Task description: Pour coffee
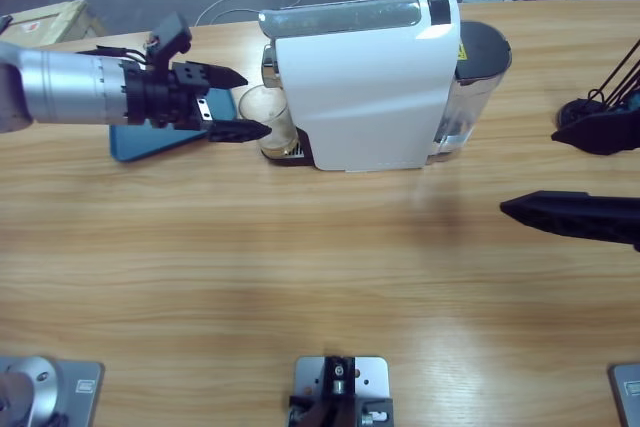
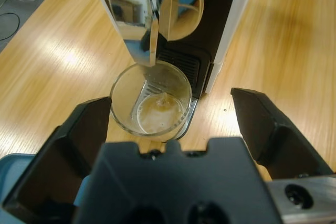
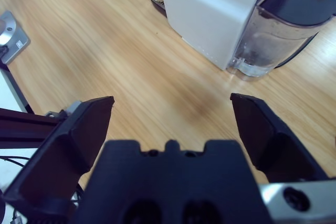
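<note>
1. Tan coffee lies shallow in the glass, which stands on the machine tray under the spout; brewing looks done.
2. My left gripper is spread wide, jaws either side of the glass, not touching it. Grasp, lift and pour all remain.
3. Right gripper is wide too, empty, well apart over bare table.
</note>
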Available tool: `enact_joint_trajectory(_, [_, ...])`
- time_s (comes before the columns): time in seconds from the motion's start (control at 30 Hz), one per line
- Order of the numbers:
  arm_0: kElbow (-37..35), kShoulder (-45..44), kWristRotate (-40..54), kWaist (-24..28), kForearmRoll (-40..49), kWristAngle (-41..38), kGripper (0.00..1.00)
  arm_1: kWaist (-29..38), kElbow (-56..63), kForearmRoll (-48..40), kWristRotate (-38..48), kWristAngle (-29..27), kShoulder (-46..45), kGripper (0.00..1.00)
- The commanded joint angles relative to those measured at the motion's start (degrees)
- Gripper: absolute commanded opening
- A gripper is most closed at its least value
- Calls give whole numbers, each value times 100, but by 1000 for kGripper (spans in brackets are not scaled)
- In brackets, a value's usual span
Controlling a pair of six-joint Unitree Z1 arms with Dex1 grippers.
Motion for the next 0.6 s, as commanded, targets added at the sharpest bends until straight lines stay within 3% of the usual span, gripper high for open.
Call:
enact_joint_trajectory(0.03, [191,613,92,41,-439,-92,987,-37,94,15,87,-65,195,1000])
enact_joint_trajectory(0.6, [226,949,119,-46,-778,-92,987,-37,75,-87,131,-42,362,1000])
